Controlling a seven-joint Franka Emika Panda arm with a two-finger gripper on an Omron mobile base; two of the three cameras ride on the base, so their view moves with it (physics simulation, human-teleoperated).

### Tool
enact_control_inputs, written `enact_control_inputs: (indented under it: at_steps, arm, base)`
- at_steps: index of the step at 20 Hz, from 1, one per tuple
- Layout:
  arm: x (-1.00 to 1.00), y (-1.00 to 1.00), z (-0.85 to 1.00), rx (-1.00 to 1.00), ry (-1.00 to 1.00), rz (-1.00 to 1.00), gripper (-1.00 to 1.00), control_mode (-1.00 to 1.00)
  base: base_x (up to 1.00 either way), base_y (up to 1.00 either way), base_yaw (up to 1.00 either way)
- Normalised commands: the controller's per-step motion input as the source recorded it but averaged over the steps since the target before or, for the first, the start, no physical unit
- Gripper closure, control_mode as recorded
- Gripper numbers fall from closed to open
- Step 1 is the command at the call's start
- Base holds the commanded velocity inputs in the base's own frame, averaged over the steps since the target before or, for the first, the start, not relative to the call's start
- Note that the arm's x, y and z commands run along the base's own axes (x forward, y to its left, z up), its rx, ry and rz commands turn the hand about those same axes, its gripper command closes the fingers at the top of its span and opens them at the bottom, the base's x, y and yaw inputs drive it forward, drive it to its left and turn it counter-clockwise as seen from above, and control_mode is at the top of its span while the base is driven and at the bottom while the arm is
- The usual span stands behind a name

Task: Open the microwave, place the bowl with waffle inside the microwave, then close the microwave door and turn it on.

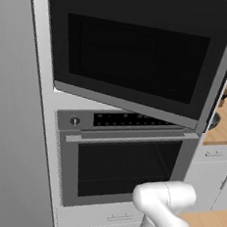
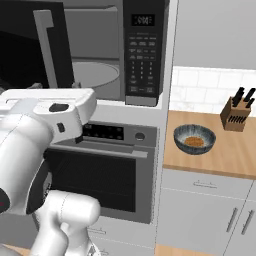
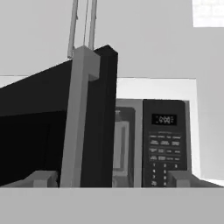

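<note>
A wooden countertop [image 2: 235, 155] sits above grey cabinet doors [image 2: 200, 212]; a white tiled backsplash [image 2: 200, 92] runs behind a wooden knife block [image 2: 235, 115], beneath a plain grey wall [image 2: 220, 32].

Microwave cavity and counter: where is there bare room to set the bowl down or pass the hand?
The microwave cavity is bare over its turntable, bordered by the open microwave door and the keypad strip. The counter is bare between the bowl and the cabinet edge; it is tighter by the knife block.
</note>
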Motion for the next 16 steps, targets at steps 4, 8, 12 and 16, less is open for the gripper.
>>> enact_control_inputs:
  at_steps: [4, 8, 12, 16]
  arm:
    - [0.05, -0.72, 0.00, 0.04, 0.00, 0.26, -1.00, -1.00]
    - [0.21, -0.52, 0.00, 0.03, 0.00, 0.30, -1.00, -1.00]
    - [0.31, -0.37, 0.00, 0.01, 0.00, 0.32, -1.00, -1.00]
    - [0.44, -0.09, 0.00, 0.00, 0.00, 0.28, -1.00, -1.00]
  base:
    - [0.00, 0.00, 0.00]
    - [0.00, 0.00, 0.00]
    - [0.00, 0.00, 0.00]
    - [0.00, 0.00, 0.00]
